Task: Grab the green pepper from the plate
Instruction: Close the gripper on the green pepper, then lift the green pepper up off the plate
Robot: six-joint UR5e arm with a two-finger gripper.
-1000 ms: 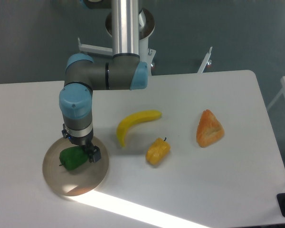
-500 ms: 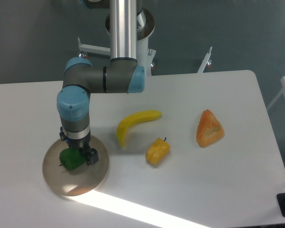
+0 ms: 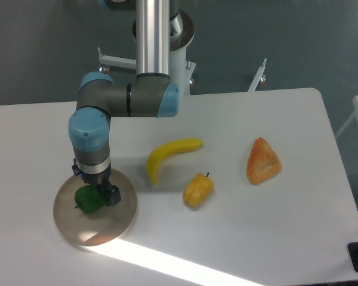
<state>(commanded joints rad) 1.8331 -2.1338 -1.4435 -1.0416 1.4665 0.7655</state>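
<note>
The green pepper [image 3: 88, 201] lies on the beige round plate [image 3: 116, 223] at the table's front left. My gripper [image 3: 97, 192] hangs straight down over the pepper's right side, with one dark finger [image 3: 113, 195] showing beside it. The wrist hides the other finger and the top of the pepper. Whether the fingers press on the pepper cannot be made out.
A banana [image 3: 167, 154] lies right of the plate, a yellow-orange pepper [image 3: 198, 189] just below it, and an orange wedge-shaped item [image 3: 262, 161] further right. The arm's base post [image 3: 152, 36] stands at the table's back edge. A bright sunlit strip [image 3: 167, 262] crosses the table front.
The arm has shifted left by a small amount over the last second, bringing the gripper further over the green pepper. The pepper and plate have stayed where they were.
</note>
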